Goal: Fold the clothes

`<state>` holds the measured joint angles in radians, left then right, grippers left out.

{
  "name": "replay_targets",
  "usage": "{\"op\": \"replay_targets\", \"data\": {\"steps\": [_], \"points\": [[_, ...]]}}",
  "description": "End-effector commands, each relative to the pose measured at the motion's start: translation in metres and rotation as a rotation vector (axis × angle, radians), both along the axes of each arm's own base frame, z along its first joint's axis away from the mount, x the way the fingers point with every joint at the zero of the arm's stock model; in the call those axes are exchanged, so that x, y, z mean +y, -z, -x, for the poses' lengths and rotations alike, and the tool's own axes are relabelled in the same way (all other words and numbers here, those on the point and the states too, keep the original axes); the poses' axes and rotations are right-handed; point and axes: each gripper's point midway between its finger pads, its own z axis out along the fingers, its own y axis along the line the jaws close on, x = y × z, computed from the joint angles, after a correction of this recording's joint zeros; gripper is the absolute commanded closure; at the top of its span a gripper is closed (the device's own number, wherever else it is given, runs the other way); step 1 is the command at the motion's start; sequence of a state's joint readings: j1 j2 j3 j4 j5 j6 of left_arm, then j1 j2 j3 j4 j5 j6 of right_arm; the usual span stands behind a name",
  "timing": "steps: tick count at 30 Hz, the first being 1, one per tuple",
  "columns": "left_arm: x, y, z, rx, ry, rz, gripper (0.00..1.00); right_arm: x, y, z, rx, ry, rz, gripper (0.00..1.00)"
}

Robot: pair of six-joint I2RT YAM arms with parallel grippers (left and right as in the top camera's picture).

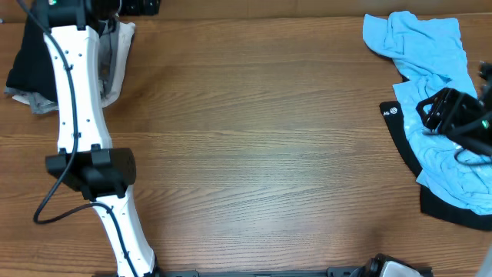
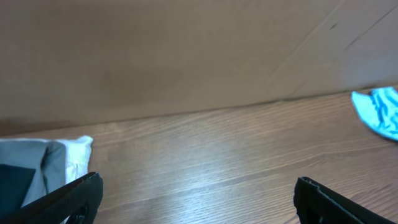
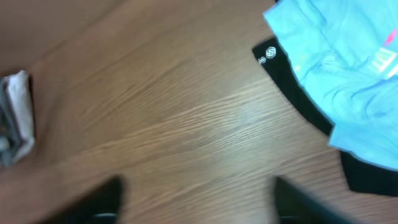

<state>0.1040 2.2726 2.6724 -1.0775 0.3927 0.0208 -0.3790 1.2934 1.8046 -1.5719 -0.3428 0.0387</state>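
Note:
A crumpled light-blue garment (image 1: 430, 61) lies at the right edge of the table on top of a black garment (image 1: 403, 138) with a small white logo; both show in the right wrist view, blue (image 3: 336, 56) over black (image 3: 292, 74). My right gripper (image 1: 450, 108) hovers over the blue cloth; its fingers (image 3: 196, 199) are spread wide over bare wood, empty. A stack of folded clothes, black, grey and off-white (image 1: 31, 69), sits at the far left corner. My left gripper (image 2: 196, 196) is open and empty beside that stack (image 2: 43, 165).
The wooden table (image 1: 261, 138) fills the view. The left arm (image 1: 81, 115) runs from the front edge up to the far left corner. A brown wall (image 2: 186, 50) stands behind the table's far edge.

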Motion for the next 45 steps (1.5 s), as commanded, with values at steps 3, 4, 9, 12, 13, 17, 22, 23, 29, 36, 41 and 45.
{"op": "replay_targets", "data": {"steps": [3,4,9,12,13,17,22,23,29,36,41,45], "points": [[-0.008,-0.002,0.002,0.004,0.013,0.03,0.0,0.012,-0.041,0.035,-0.162,-0.013,0.089,0.0],[-0.008,-0.002,0.002,0.004,0.013,0.03,0.0,0.013,-0.043,0.038,-0.172,-0.013,0.094,0.0],[-0.008,-0.002,0.002,0.004,0.013,0.03,0.0,0.018,-0.053,0.05,-0.216,-0.013,0.112,0.0],[-0.008,-0.002,0.002,0.004,0.013,0.03,0.0,0.019,-0.049,0.053,-0.197,-0.013,0.104,0.0],[-0.008,-0.002,0.002,0.004,0.013,0.03,0.0,0.021,-0.047,0.055,-0.185,-0.015,0.096,0.0],[-0.008,-0.002,0.002,0.004,0.013,0.03,0.0,0.018,-0.046,0.051,-0.19,-0.018,0.111,0.0],[-0.008,-0.002,0.002,0.004,0.013,0.03,0.0,0.033,-0.049,0.032,-0.311,-0.158,0.19,0.0],[-0.008,-0.002,0.002,0.004,0.013,0.03,0.0,0.038,-0.049,0.029,-0.344,-0.194,0.213,0.0],[-0.008,-0.002,0.002,0.004,0.013,0.03,0.0,0.068,-0.024,0.006,-0.611,-0.309,0.274,0.0],[-0.008,-0.002,0.002,0.004,0.013,0.03,0.0,0.095,0.051,0.008,-0.77,-0.393,0.267,0.0],[-0.008,-0.002,0.002,0.004,0.013,0.03,0.0,0.093,0.107,0.015,-0.844,-0.266,0.167,0.0],[-0.008,-0.002,0.002,0.004,0.013,0.03,0.0,0.093,0.134,0.018,-0.89,-0.253,0.16,0.0]]}}
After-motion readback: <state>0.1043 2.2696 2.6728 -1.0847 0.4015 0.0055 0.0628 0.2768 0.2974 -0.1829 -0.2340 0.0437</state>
